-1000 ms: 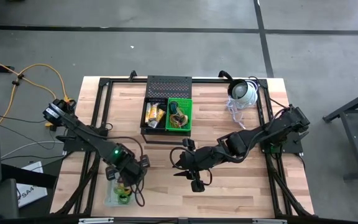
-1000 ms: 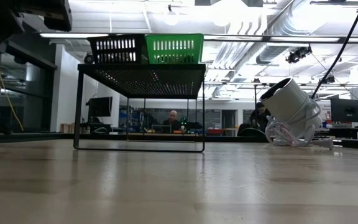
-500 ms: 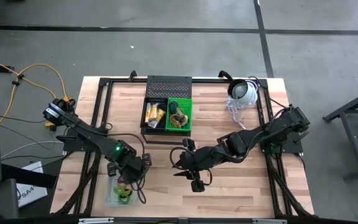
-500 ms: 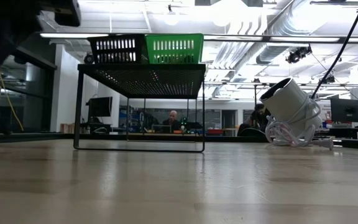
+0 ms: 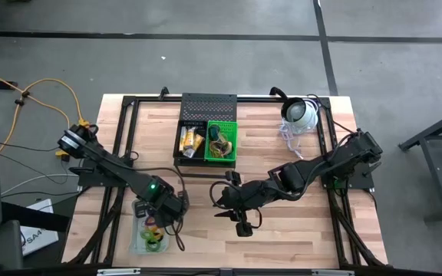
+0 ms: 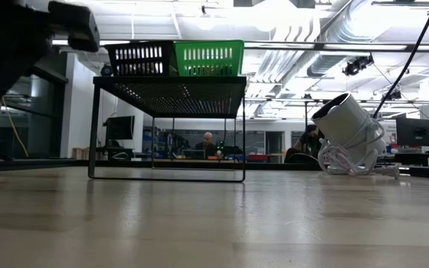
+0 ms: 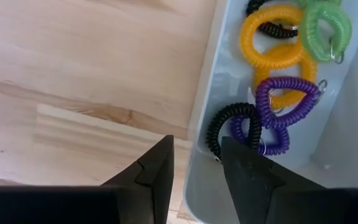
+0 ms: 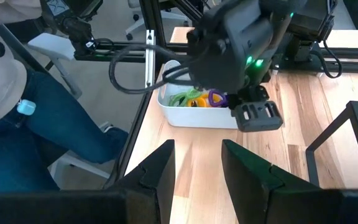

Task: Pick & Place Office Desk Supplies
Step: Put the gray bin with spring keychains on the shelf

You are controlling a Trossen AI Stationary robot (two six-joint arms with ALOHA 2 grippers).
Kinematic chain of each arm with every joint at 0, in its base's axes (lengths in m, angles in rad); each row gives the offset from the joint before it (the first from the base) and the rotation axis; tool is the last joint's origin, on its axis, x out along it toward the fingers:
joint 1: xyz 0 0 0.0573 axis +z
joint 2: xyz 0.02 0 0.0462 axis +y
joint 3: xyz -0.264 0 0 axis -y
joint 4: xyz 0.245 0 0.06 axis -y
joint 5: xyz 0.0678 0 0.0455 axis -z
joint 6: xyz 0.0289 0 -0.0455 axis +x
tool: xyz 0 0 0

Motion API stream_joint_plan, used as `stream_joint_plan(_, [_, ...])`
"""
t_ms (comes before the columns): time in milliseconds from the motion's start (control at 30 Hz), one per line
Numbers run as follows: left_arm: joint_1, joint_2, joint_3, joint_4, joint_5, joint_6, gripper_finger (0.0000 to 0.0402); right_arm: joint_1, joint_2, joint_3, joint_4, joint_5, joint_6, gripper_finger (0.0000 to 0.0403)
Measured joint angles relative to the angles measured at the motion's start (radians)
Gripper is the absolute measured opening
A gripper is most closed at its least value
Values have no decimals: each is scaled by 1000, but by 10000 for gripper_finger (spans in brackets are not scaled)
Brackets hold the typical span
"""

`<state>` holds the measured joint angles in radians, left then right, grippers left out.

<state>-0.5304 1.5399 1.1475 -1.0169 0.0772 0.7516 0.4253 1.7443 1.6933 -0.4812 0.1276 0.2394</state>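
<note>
The left gripper (image 7: 194, 165) has its fingers open and empty over the rim of a white tray (image 7: 204, 106). Just beyond the fingers lie black, purple, orange and green loops (image 7: 272, 102) inside the tray. The right gripper (image 8: 197, 165) hovers over the tabletop (image 8: 210, 146), fingers apart, holding nothing.

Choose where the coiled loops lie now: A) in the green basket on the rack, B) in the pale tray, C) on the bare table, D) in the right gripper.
B: the coiled loops lie inside the pale tray, beside the bare wood.
</note>
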Motion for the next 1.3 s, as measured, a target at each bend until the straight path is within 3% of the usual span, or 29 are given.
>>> stream_joint_plan(700, [-24,105,-7,-4,-62,63,128,0,0,0,0,0,0,120])
stream_joint_plan(1300, [-23,105,-7,-4,-64,61,92,0,0,0,0,0,0,120])
